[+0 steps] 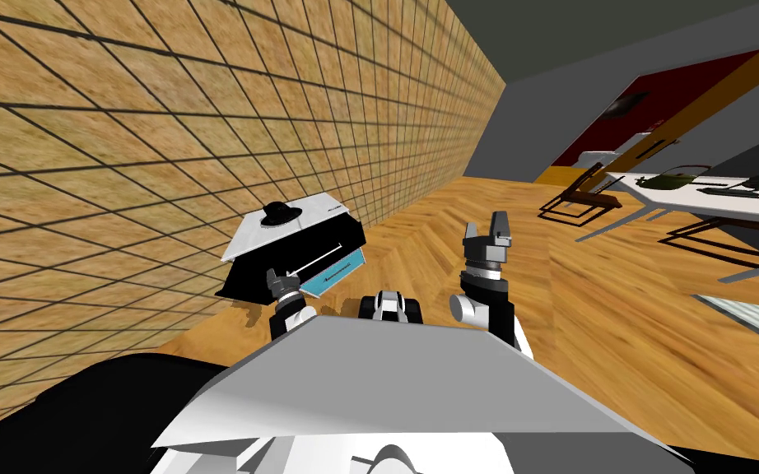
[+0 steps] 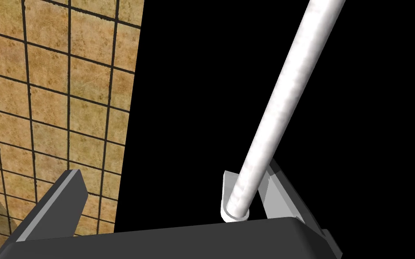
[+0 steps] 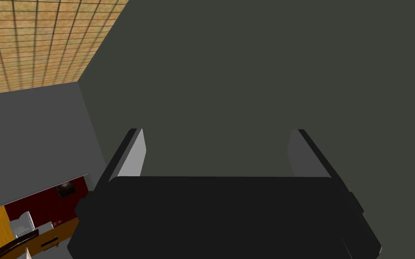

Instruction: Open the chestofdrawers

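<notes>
While the chest (image 1: 320, 210) stands on the floor against the tiled wall, left end effector (image 2: 161, 175) straddles its white handle (image 2: 274, 112), fingers (image 2: 67, 198) apart, lined up to clamp and pull; right end effector (image 3: 218, 130) hovers raised, spread, out of the way.

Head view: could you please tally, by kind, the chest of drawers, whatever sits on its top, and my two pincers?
Chest of drawers: 1
Black object on its white top: 1
Pincers: 2, the left pincer open at the white bar handle, the right pincer open and raised
Total: 4
</notes>
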Available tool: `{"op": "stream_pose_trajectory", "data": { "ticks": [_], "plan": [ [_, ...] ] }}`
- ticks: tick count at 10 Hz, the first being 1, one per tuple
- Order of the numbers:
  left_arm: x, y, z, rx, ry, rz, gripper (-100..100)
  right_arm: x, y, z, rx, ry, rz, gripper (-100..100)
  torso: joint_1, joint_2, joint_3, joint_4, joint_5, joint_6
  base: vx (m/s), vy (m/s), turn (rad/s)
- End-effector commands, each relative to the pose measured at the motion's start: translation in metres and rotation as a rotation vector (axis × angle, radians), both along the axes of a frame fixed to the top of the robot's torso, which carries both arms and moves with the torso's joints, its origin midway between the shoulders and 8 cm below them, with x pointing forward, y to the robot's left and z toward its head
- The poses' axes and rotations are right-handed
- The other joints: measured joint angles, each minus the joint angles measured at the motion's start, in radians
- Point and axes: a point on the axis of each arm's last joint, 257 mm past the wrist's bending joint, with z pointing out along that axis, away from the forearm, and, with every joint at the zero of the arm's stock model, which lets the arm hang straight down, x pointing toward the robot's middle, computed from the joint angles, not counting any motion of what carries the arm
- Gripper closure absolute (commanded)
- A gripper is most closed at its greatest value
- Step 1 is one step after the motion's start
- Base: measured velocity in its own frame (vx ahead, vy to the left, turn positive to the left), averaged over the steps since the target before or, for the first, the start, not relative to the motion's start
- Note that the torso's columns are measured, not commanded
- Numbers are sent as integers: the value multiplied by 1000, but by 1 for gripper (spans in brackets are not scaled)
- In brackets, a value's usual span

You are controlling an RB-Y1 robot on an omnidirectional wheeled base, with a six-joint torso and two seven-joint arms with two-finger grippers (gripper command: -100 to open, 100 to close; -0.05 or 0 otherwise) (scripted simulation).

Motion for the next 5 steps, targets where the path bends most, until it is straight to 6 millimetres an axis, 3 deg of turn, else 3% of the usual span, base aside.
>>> {"op": "stream_pose_trajectory", "data": {
  "ticks": [1,2,5],
  "plan": [
    [-2,1,3,-3,4,-2,-100,0,0,0,0,0,0,0,-2,1,0,1,-2,0,7,-7,6],
    [-2,1,2,-5,9,-2,0,0,0,0,0,0,0,0,-2,0,0,0,-1,0,0,0,0],
    [-2,1,-2,-11,15,-2,0,0,0,0,0,0,0,0,0,-2,-1,-1,1,0,0,0,0]
  ]
}}
